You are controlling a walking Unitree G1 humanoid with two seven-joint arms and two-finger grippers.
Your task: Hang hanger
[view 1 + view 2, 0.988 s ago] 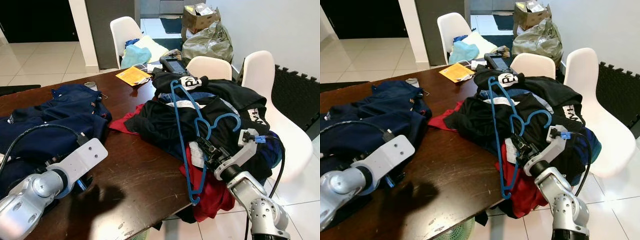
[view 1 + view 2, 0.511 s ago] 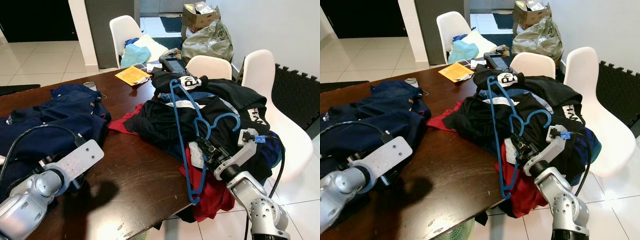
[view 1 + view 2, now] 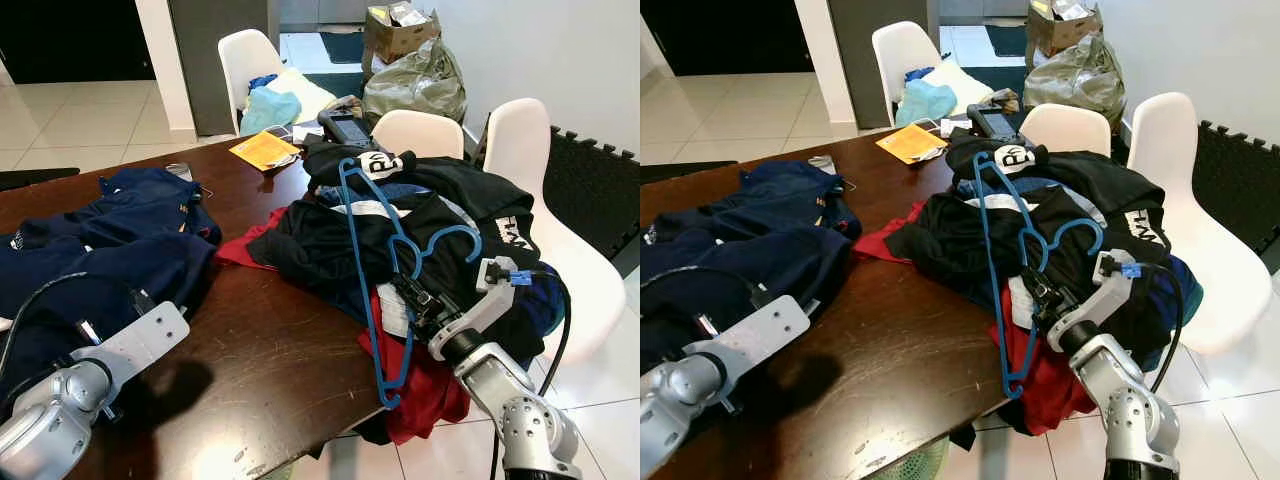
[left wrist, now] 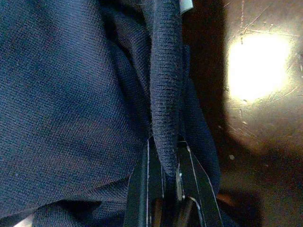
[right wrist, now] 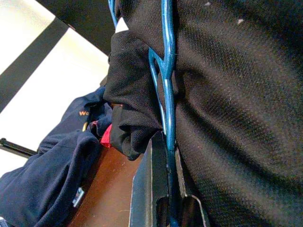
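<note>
A blue plastic hanger (image 3: 372, 290) lies across a heap of black clothes (image 3: 450, 200) at the table's right edge, its hook (image 3: 445, 237) pointing right. My right gripper (image 3: 408, 292) is at the hanger's lower half. In the right wrist view that gripper (image 5: 166, 146) is shut on the hanger's thin blue bar (image 5: 166, 71), pressed against black fabric. My left arm (image 3: 120, 350) is low at the front left, beside a navy garment (image 3: 110, 240). The left gripper (image 4: 164, 147) is shut on a fold of that navy cloth (image 4: 163, 85).
White chairs (image 3: 520, 150) stand along the right side and one (image 3: 245, 55) at the far end. A yellow booklet (image 3: 265, 150) and a black device (image 3: 345, 128) lie at the far part of the dark wooden table (image 3: 280, 350). Red cloth (image 3: 430, 385) hangs over the table's edge.
My left arm has drawn back toward the lower left, still holding the navy fabric. The right arm and the hanger have stayed in place.
</note>
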